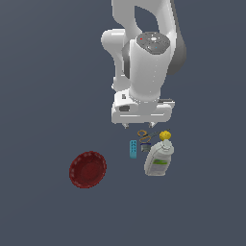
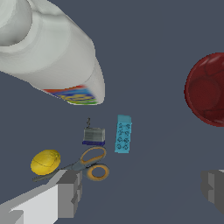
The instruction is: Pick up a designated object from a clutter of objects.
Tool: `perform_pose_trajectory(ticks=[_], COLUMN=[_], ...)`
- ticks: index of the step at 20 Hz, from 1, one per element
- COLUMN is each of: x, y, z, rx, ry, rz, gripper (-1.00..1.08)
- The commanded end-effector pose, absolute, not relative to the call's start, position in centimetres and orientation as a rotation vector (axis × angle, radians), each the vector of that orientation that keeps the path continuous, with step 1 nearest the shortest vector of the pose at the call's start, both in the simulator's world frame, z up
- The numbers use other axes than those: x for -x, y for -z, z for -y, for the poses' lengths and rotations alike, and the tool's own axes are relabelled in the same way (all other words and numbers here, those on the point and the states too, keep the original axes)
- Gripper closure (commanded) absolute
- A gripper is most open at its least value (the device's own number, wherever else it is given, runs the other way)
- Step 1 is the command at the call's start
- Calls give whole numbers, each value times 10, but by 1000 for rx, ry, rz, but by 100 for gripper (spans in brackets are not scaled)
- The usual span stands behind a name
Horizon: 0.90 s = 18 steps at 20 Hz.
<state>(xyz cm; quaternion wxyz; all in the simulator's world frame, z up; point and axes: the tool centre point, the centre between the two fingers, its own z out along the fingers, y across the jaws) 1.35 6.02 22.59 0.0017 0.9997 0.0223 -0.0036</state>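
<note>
The designated object [image 2: 93, 136] is a tiny blocky grey item. It lies between the teal toy brick and the white soap bottle [image 2: 52, 57], just beyond the orange-handled scissors [image 2: 92, 164]. In the exterior view the object [image 1: 145, 147] sits beside the toy brick, below the scissors [image 1: 143, 134]. My gripper [image 1: 139, 126] hovers above the clutter, a little short of the object, open and empty. In the wrist view the gripper [image 2: 140, 190] shows both fingers [image 2: 65, 194] spread wide, with the scissors near one of them.
A yellow ball [image 2: 45, 161] rests by the scissors' blades, also seen as the ball [image 1: 165, 135] above the bottle [image 1: 159, 161]. A dark red scalloped bowl [image 1: 88, 169] stands apart toward the exterior view's left; the bowl [image 2: 208, 89] is partly cut off in the wrist view.
</note>
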Motion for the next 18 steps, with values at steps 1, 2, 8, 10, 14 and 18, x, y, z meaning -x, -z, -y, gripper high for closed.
perform_pose_trajectory(ticks=[1, 2, 8, 10, 14, 18], x=[-17, -18, -19, -17, -14, -11], y=[-198, -186, -124, -108, -84, -69], z=[-71, -75, -99, -106, -115, -121], rx=[-3135, -3135, -3135, -3137, -3139, -3141], ry=[10, 8, 3, 2, 1, 0], rz=[-57, -52, -26, -20, -11, -5], gripper=[-92, -92, -92, -92, -92, -92])
